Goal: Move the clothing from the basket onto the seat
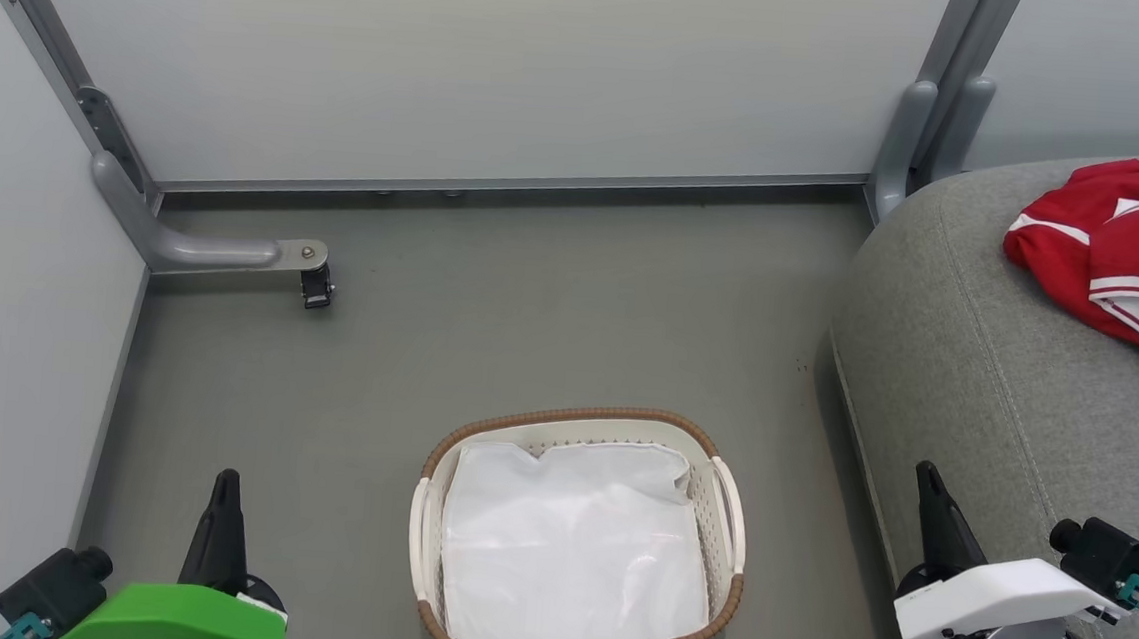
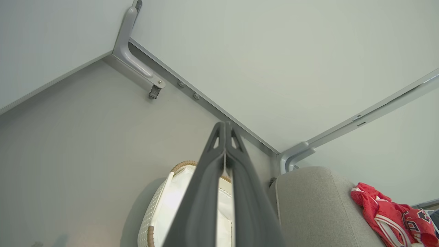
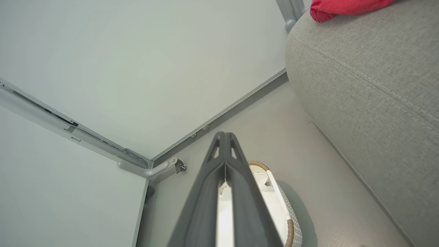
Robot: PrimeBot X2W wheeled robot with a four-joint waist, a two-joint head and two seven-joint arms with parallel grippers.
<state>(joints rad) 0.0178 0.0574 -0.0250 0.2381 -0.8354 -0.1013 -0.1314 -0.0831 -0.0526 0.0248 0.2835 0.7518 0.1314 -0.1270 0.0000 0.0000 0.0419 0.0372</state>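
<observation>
All the red clothing (image 1: 1115, 257) lies bunched on the grey seat (image 1: 976, 388) — ahead and to the right of the right hand (image 1: 929, 483), the nearer one. The basket (image 1: 710, 530) holds just its white liner (image 1: 573, 550). That hand and the left hand (image 1: 227, 486) have their fingers pressed together, empty.

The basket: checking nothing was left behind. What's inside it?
Inside the basket I see just the white liner, rumpled, and no red fabric. Anything beneath the liner is covered. The clothing lies on the seat.
</observation>
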